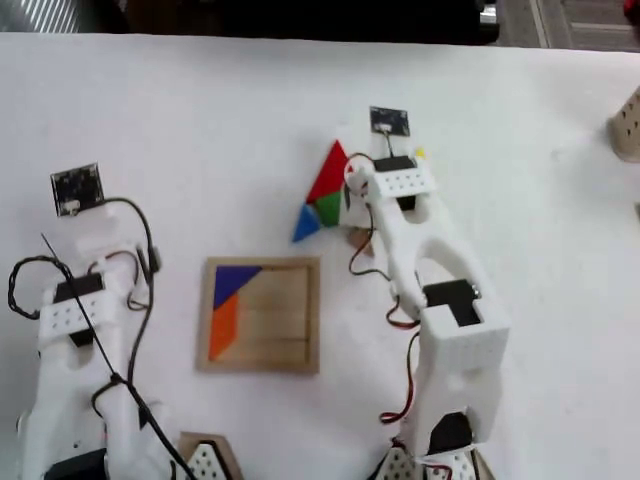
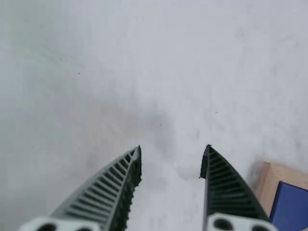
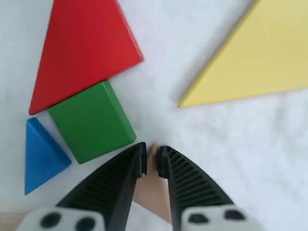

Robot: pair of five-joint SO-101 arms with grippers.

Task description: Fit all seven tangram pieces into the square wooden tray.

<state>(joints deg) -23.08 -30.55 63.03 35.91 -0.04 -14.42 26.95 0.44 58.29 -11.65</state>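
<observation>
The square wooden tray (image 1: 300, 345) lies at the table's middle with a dark blue piece (image 1: 234, 281) and an orange piece (image 1: 224, 328) along one side. Beyond it lie a red triangle (image 1: 328, 172), a green square (image 1: 328, 208) and a small blue triangle (image 1: 306, 224). In the right wrist view the red triangle (image 3: 82, 48), green square (image 3: 91, 120), blue triangle (image 3: 41, 154) and a yellow triangle (image 3: 255, 57) surround my right gripper (image 3: 151, 153), shut on a tan piece (image 3: 151, 195). My left gripper (image 2: 171, 154) hangs open over bare table beside the tray's corner (image 2: 267, 178).
A white cloth covers the table. The right arm (image 1: 440, 300) stretches along the tray's right side toward the loose pieces; the left arm (image 1: 75, 320) stands left of the tray. A perforated tan object (image 1: 628, 125) sits at the far right edge.
</observation>
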